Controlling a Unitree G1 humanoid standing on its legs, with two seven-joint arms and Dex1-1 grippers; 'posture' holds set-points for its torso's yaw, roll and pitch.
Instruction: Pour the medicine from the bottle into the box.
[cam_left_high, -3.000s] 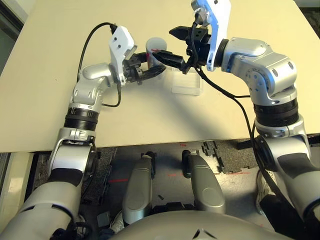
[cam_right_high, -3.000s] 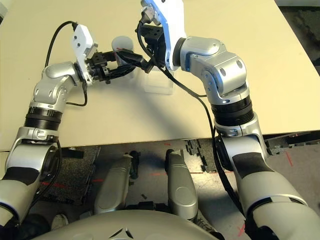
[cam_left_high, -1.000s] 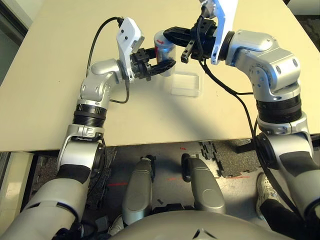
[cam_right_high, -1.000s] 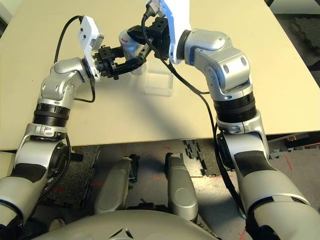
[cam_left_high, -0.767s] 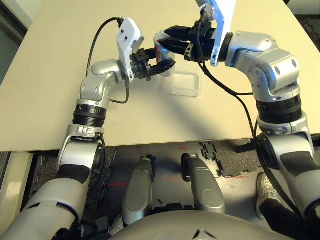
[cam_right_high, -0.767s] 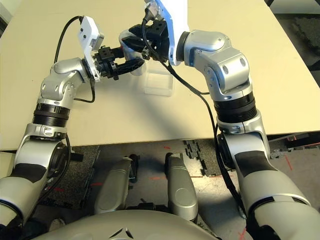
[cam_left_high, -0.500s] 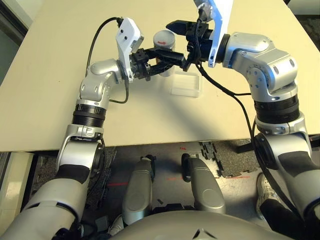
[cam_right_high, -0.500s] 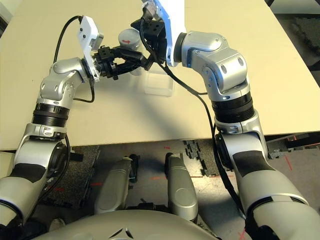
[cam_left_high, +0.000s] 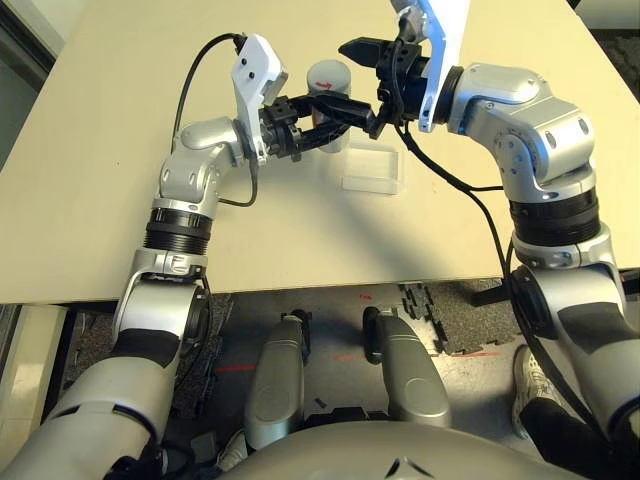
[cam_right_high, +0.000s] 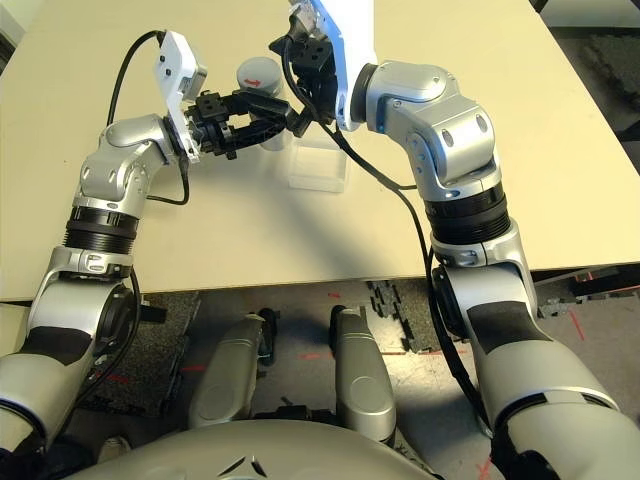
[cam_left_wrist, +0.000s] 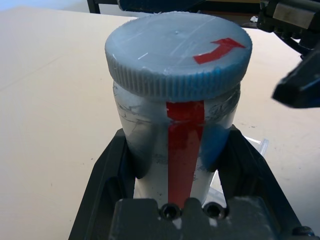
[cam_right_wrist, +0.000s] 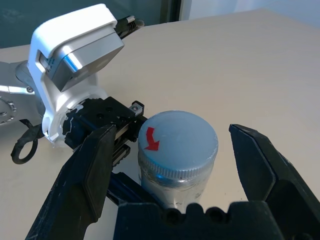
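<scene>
My left gripper (cam_left_high: 322, 122) is shut on the bottle (cam_left_high: 328, 80), a silver-grey cylinder with a red stripe, and holds it upright just above the table. Its round grey cap (cam_left_wrist: 177, 52) with a red arrow sits on top. My right gripper (cam_right_wrist: 175, 132) reaches in from the right and stands open, one finger on either side of the cap with a gap on both sides. The box (cam_left_high: 372, 170), a shallow clear plastic tray, lies on the table just right of the bottle and under my right wrist.
The beige table (cam_left_high: 120, 160) stretches wide to the left and to the far side. Its near edge (cam_left_high: 300, 285) runs below both forearms. A black cable (cam_left_high: 450, 185) hangs from my right wrist across the tabletop near the box.
My right gripper was already open around the cap a second ago, and its fingers still stand apart from the cap. The left gripper and bottle stay put.
</scene>
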